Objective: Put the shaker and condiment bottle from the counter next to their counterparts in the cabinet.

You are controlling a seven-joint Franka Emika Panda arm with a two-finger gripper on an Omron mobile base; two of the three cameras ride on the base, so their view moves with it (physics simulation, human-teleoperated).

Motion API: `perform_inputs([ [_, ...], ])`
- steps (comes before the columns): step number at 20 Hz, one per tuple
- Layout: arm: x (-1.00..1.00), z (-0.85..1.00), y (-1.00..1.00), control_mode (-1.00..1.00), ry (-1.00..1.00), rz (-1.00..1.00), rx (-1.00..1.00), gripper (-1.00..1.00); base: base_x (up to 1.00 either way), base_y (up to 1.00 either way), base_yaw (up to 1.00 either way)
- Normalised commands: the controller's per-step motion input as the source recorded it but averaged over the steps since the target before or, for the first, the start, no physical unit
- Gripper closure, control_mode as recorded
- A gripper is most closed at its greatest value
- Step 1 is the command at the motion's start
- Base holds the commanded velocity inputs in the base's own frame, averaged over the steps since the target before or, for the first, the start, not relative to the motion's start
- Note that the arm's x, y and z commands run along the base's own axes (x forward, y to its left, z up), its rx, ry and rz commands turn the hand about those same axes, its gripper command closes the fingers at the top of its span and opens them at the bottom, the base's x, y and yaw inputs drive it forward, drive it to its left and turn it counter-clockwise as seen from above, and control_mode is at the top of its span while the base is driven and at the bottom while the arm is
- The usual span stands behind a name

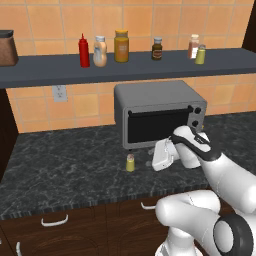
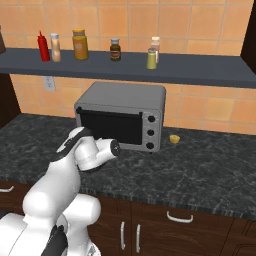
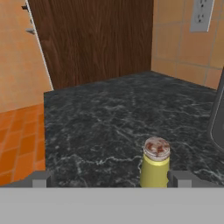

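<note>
I see the shaker standing upright on the counter, long axis vertical, cap up, just in front of the toaster oven, near its left front corner. In the hand view it sits low and right of centre, between the two finger tips and nearer the right one, not touching either as far as I can tell. Its cap looks pale w/ brownish speckles.

My claw is spread wide and has hold of nothing — tips sit well apart at the bottom of the hand view. From the left base view the hand is level w/ the shaker, just to its right, pointing left along the counter.

The peach bottle is on the shelf, upright, cap up, right beside the red squeeze bottle and touching or nearly so — can't tell which.

Count on the shelf: 1 red squeeze bottle, 1 peach bottle, 1 mustard jar, 1 small dark jar, 2 small shakers at the right — 1 pinkish, 1 yellow-green — all upright. A brown container sits at the far left end.

On the counter: 1 shaker, 1 toaster oven, plus 1 small yellow item right of the oven, too small to identify.
</note>
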Motion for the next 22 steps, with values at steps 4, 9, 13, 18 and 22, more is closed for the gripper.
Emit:
perform_inputs([
  [4,0.01,-0.31,0.12,-1.0,-0.02,-0.03,0.0,-1.0,0.0,0.0,0.0],
  [9,0.08,-0.29,0.17,-1.0,0.0,-0.03,0.0,-1.0,0.0,0.0,0.0],
  [13,0.07,-0.28,0.13,-1.0,0.0,-0.02,0.0,-1.0,0.0,0.0,0.0],
  [18,0.13,-0.2,0.01,-1.0,0.0,-0.01,0.0,-1.0,0.0,0.0,0.0],
  [22,0.13,-0.21,0.0,-1.0,-0.02,0.0,0.0,-1.0,0.0,0.0,0.0],
])
